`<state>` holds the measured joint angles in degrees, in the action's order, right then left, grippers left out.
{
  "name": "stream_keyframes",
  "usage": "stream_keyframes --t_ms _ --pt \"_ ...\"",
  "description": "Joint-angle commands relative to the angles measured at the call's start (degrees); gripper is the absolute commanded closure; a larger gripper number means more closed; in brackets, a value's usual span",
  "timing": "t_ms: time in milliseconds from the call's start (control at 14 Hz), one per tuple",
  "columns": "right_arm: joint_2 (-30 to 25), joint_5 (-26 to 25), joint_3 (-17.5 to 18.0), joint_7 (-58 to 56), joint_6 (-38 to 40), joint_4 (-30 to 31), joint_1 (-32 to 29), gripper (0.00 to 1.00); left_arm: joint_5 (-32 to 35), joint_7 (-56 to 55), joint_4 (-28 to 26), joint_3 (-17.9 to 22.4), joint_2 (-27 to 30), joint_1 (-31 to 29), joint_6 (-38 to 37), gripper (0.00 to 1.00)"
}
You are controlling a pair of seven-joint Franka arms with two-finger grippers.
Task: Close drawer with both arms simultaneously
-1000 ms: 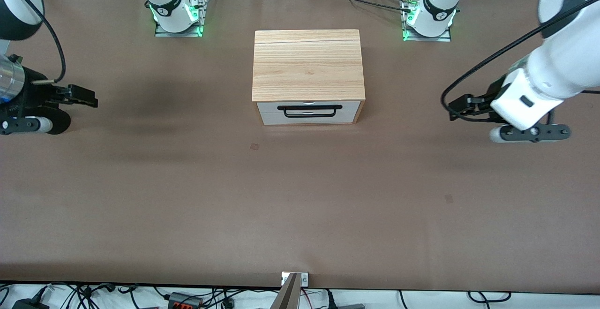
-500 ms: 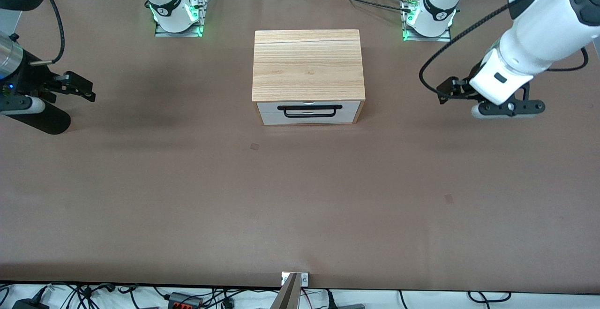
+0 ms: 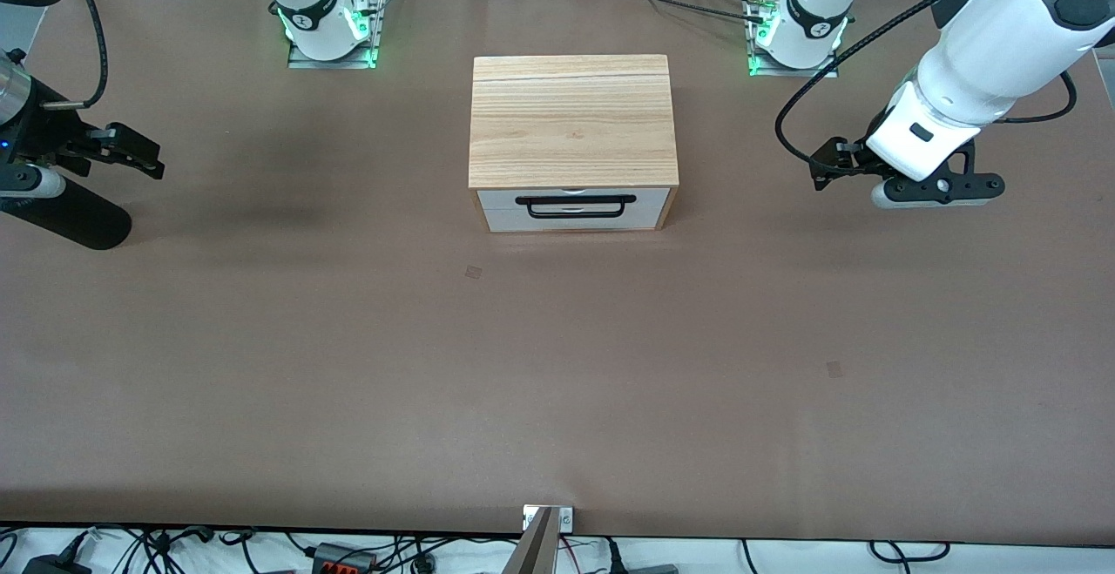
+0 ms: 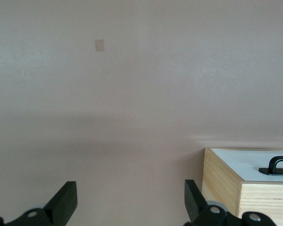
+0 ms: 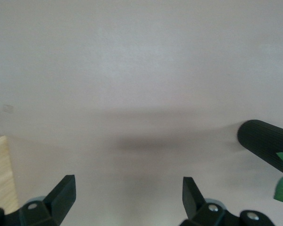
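The light-wood box (image 3: 573,119) stands mid-table between the arms' bases. Its white drawer front (image 3: 575,208) with the black bar handle (image 3: 575,206) faces the front camera and sits level with the casing; no wood interior shows. My left gripper (image 3: 821,171) is open and empty over bare table toward the left arm's end, pointing straight down. In the left wrist view the gripper (image 4: 129,202) is wide open, with the box (image 4: 224,183) and the handle (image 4: 276,165) at the edge. My right gripper (image 3: 146,154) is open and empty over the right arm's end; it is wide open in its own wrist view (image 5: 127,195).
A black ribbed cylinder (image 3: 74,217) lies by the right gripper and shows in the right wrist view (image 5: 264,143). Small tape marks (image 3: 473,272) (image 3: 834,369) are on the brown table. The arm bases (image 3: 331,30) (image 3: 797,34) stand along the table's edge by the robots.
Both grippers have moved away from the front camera's side of the table, toward the bases' side. The left gripper has also come slightly closer to the box. The drawer has not moved.
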<state>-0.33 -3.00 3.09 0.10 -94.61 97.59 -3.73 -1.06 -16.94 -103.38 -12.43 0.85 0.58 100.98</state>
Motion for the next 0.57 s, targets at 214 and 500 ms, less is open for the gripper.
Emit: stream_keyframes --t_ms 214,500 --pt "-0.28 -0.87 1.56 1.48 3.54 -0.82 -0.84 0.00 0.45 -0.20 -0.86 -0.23 1.26 -0.32 0.62 0.00" --pt "-0.28 -0.17 1.56 1.84 5.49 -0.91 -0.67 0.00 0.45 -0.20 -0.34 -0.23 1.00 -0.40 0.53 0.00"
